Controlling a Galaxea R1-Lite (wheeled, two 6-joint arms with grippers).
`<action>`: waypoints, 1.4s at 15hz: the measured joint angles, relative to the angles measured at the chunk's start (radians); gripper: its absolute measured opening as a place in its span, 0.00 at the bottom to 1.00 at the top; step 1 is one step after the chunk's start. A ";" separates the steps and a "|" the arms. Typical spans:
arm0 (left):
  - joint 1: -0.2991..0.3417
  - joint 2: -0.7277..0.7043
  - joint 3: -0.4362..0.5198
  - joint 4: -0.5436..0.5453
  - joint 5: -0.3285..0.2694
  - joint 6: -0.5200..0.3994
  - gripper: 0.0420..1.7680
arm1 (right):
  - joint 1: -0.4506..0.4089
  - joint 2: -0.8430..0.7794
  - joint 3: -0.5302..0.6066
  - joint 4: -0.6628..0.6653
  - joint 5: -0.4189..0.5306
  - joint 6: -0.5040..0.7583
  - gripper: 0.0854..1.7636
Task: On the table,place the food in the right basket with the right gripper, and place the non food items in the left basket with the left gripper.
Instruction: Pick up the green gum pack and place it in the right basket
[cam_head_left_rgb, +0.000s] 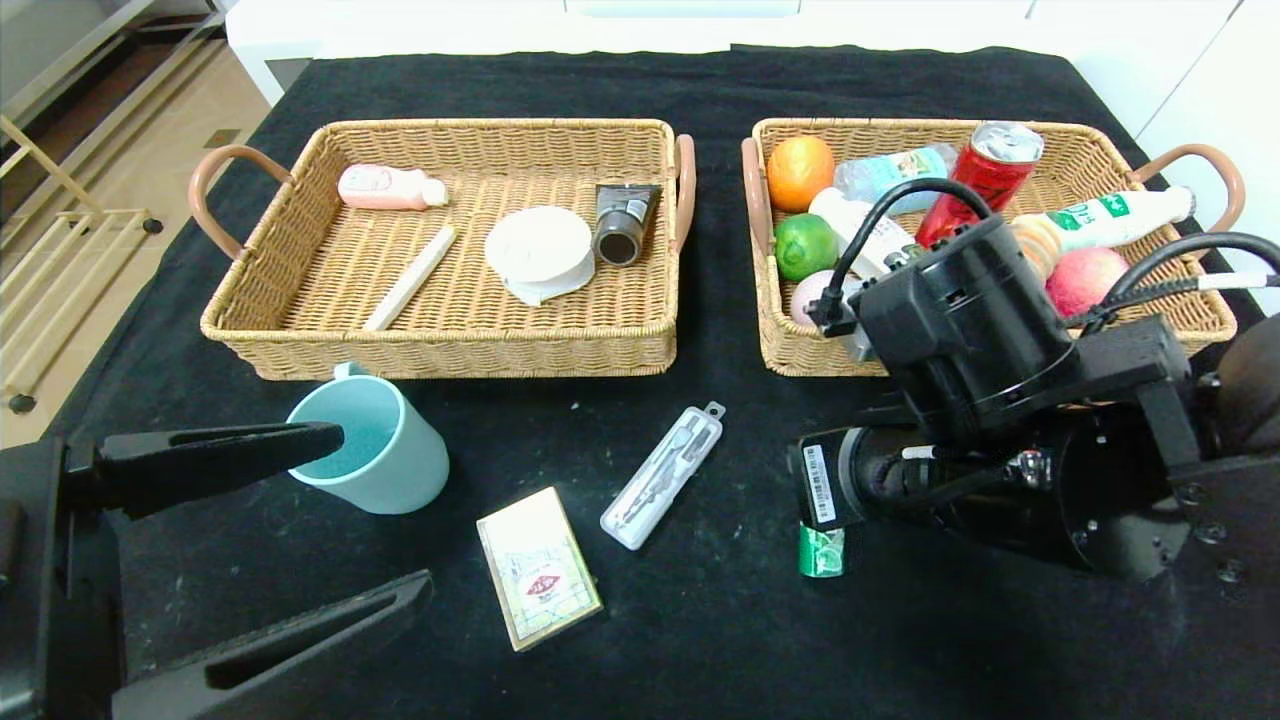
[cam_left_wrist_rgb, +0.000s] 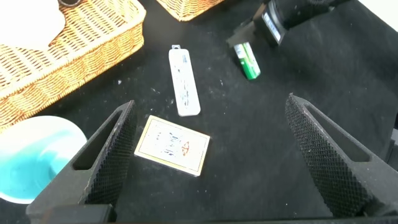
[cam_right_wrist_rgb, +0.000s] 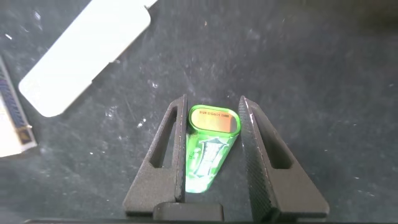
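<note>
Left claw (cam_head_left_rgb: 330, 520) gaped idle up front while the right claw (cam_right_wrist_rgb: 214, 134), clamped on the green gum pack (cam_right_wrist_rgb: 208, 146), needed a straight lift to the right basket (cam_head_left_rgb: 1190, 330).

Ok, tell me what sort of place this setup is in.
Probably an indoor lab or test room staged for sorting. A black-covered table holds two wicker baskets, the left basket with household items and the right basket with fruit and drinks. White cabinet fronts and a tiled floor surround it.

Two woven wicker baskets (cam_head_left_rgb: 300, 300) (cam_head_left_rgb: 1100, 150) stand on the black table. One light-blue plastic cup (cam_head_left_rgb: 385, 455), one white plastic case (cam_head_left_rgb: 662, 477), one card box (cam_head_left_rgb: 538, 567) and one small green packet (cam_head_left_rgb: 821, 551) lie in front.
</note>
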 joint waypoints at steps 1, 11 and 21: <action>0.000 0.000 0.000 0.000 0.000 0.000 0.97 | -0.001 -0.007 -0.016 0.026 0.001 0.001 0.32; -0.001 0.003 0.001 0.002 0.000 0.000 0.97 | -0.045 -0.089 -0.226 0.145 0.004 0.026 0.32; 0.000 0.005 0.003 0.000 0.000 0.000 0.97 | -0.164 0.032 -0.557 0.131 -0.001 -0.066 0.32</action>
